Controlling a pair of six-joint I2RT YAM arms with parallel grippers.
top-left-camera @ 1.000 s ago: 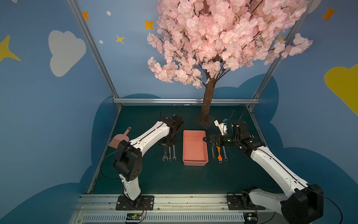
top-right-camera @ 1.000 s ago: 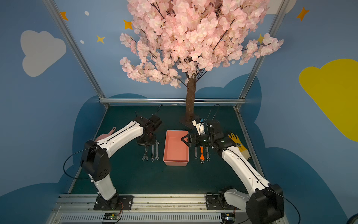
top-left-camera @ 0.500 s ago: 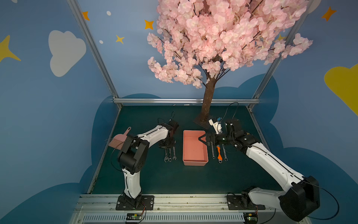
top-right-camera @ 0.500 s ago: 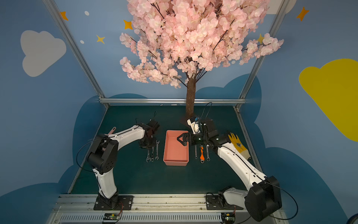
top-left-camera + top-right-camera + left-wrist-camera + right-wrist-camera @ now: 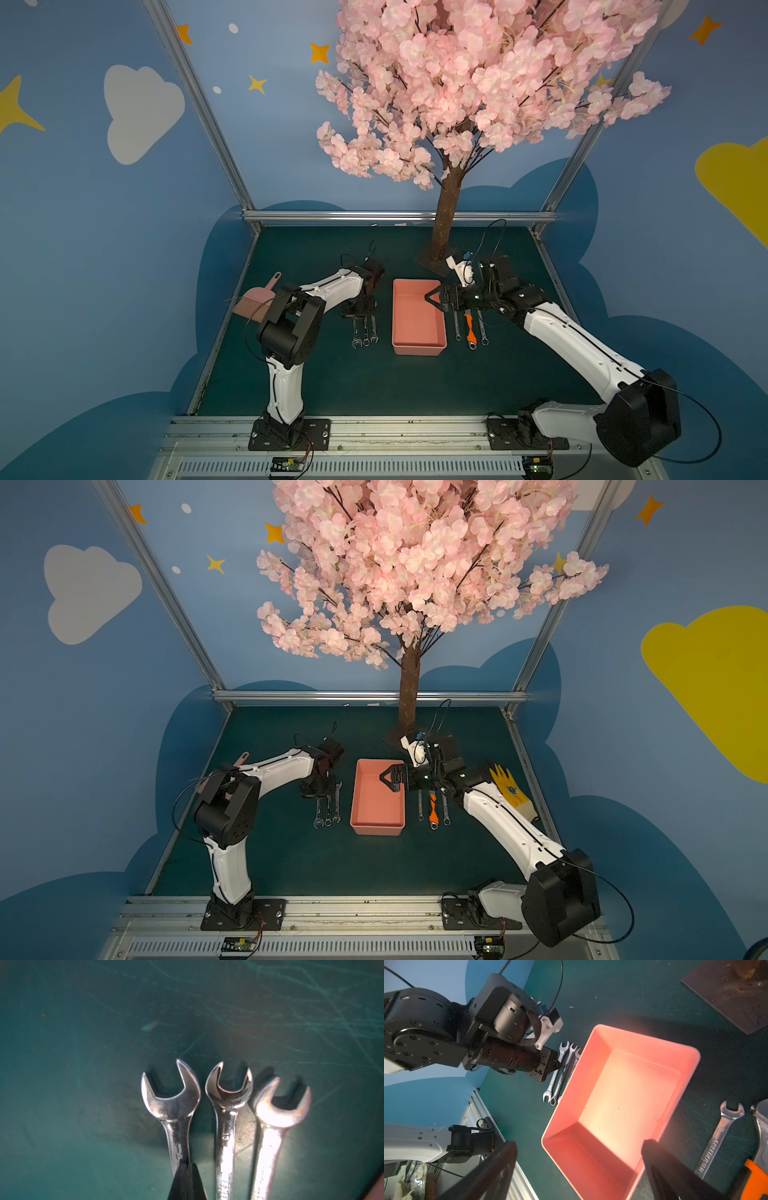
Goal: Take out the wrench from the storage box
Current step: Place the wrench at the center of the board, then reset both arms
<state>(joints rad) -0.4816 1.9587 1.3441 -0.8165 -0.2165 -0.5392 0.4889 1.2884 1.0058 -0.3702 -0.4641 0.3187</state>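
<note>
The salmon-pink storage box (image 5: 417,318) (image 5: 377,800) sits mid-table, and the right wrist view shows its floor (image 5: 623,1105) bare. Three silver wrenches (image 5: 365,332) (image 5: 328,808) lie side by side on the mat just left of it. My left gripper (image 5: 358,309) (image 5: 188,1167) is shut with nothing between its fingers; its tips sit over the shank of the outermost wrench (image 5: 172,1103). My right gripper (image 5: 432,297) (image 5: 579,1159) stands open above the box's far right part, holding nothing. Right of the box lie two more silver wrenches and an orange-handled one (image 5: 469,328).
A pink hand brush (image 5: 257,301) lies behind the left arm's elbow. The tree trunk (image 5: 446,216) and its dark base plate (image 5: 726,995) stand behind the box. A yellow glove (image 5: 511,789) lies at the right edge of the mat.
The left gripper has come forward and down onto the row of wrenches, its elbow swinging up. The right gripper has barely moved, staying over the box's right edge.
</note>
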